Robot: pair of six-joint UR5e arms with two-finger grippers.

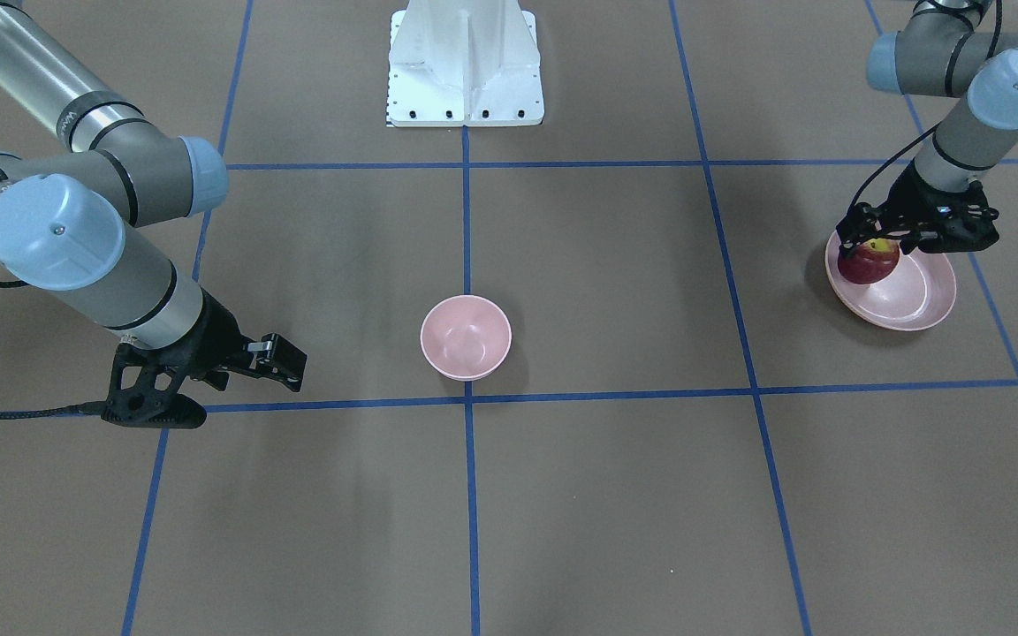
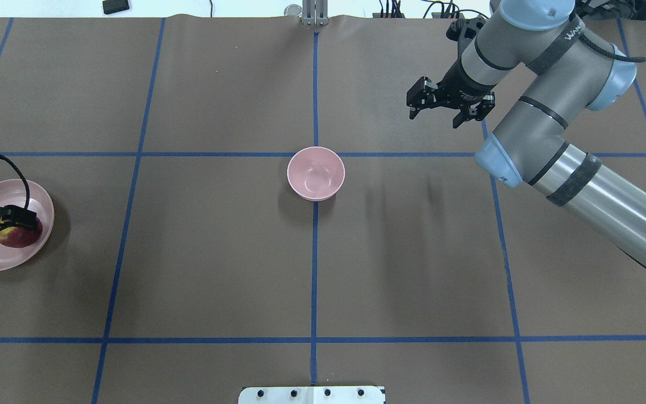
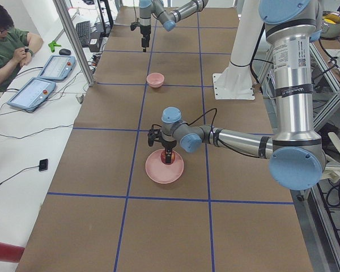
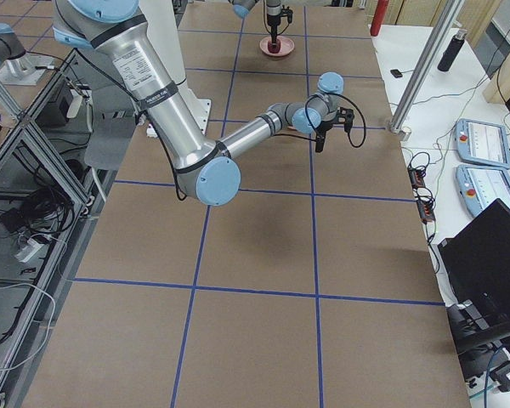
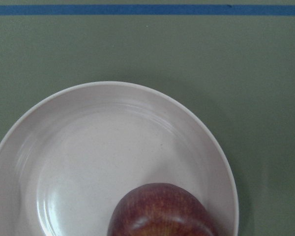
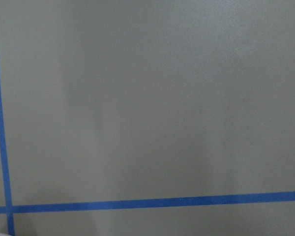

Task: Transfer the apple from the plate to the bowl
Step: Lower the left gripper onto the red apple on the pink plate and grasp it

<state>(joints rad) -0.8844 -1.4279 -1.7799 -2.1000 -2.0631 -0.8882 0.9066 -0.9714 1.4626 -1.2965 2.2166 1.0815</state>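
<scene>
The dark red apple (image 1: 869, 262) with a yellow-green top is over the pale pink plate (image 1: 915, 300), at the plate's side nearer the table's middle. My left gripper (image 1: 873, 240) comes down on the apple from above with its fingers open. I cannot tell whether the apple touches the plate. The left wrist view shows the apple (image 5: 160, 211) at the bottom edge over the plate (image 5: 88, 162). The small deep pink bowl (image 1: 465, 337) stands empty at the table's centre, far from the plate. My right gripper (image 1: 288, 362) is open and empty, off to the bowl's side.
The white robot base (image 1: 465, 62) stands at the table's edge behind the bowl. Blue tape lines (image 1: 467, 230) cross the brown table. An operator (image 3: 5, 39) sits beside the table with tablets (image 3: 31, 93) in the exterior left view.
</scene>
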